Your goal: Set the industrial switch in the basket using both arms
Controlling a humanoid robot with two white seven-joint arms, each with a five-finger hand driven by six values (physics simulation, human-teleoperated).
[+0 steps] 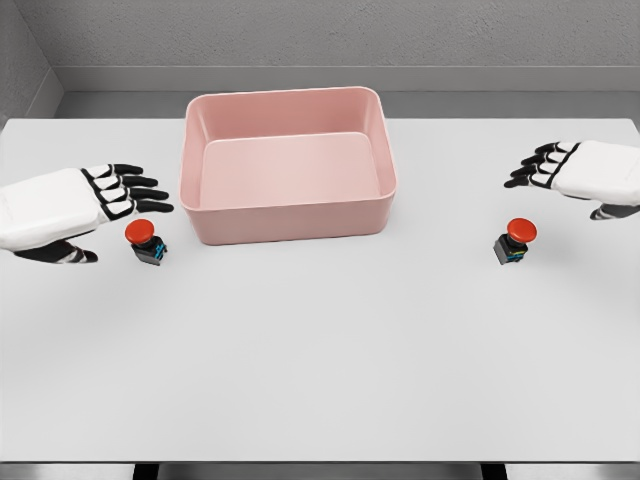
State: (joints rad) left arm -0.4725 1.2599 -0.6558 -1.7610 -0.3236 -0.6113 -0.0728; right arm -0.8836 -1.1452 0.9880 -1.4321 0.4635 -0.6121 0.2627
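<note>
Both arms are cut off at the frame edges; left hand (85,205) and right hand (575,170) hover with fingers spread, holding nothing; two red-capped switches, left switch (145,241) and right switch (514,241), stand upright on the table (320,360) either side of the pink basket (288,222)

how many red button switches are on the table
2. One switch sits left of the pink basket, just below the left robot hand. The other switch sits out to the right, below the right robot hand. The basket holds none; nothing looks hidden.
</note>
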